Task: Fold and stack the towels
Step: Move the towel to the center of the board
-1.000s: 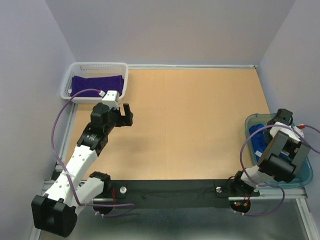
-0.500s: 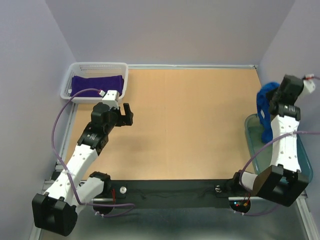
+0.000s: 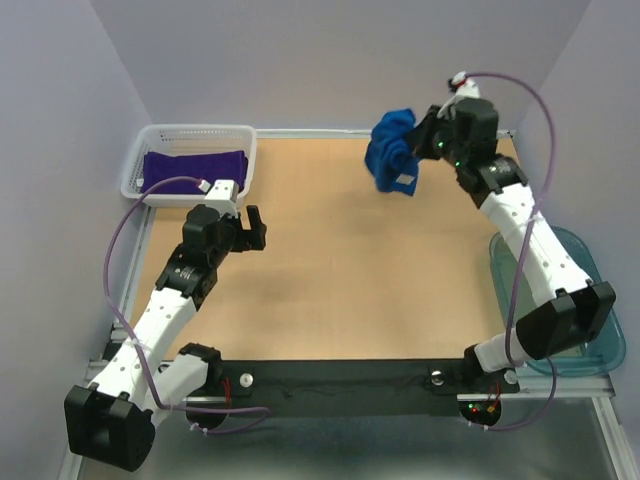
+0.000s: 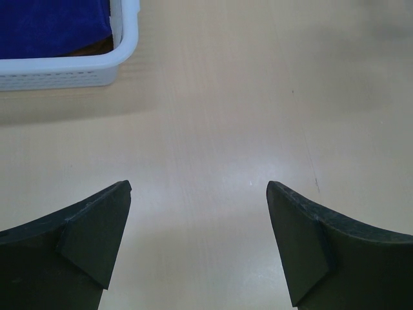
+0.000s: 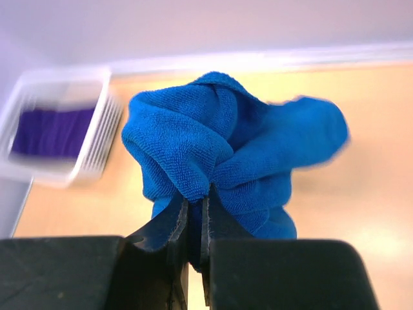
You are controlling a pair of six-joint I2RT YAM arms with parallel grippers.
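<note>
A bright blue towel [image 3: 392, 150] hangs bunched in the air over the far right part of the table, a small white label at its lower edge. My right gripper [image 3: 422, 143] is shut on a fold of it; the right wrist view shows the blue towel [image 5: 226, 148] pinched between the two fingers [image 5: 175, 223]. A dark purple towel [image 3: 193, 165] lies folded in the white basket [image 3: 190, 131] at the far left; the left wrist view catches the purple towel [image 4: 51, 26] and a sliver of brown cloth under it. My left gripper [image 3: 254, 230] stands open just right of the basket, over bare wood.
A teal plastic tub [image 3: 575, 305] sits at the right edge near the right arm's base. The basket's corner [image 4: 122, 45] lies ahead and left of the left gripper [image 4: 199, 190]. Grey walls close the table at the back and sides.
The right arm lifted the blue towel out of the teal tub and swung it up and left to the far side of the table. The left arm stayed still.
</note>
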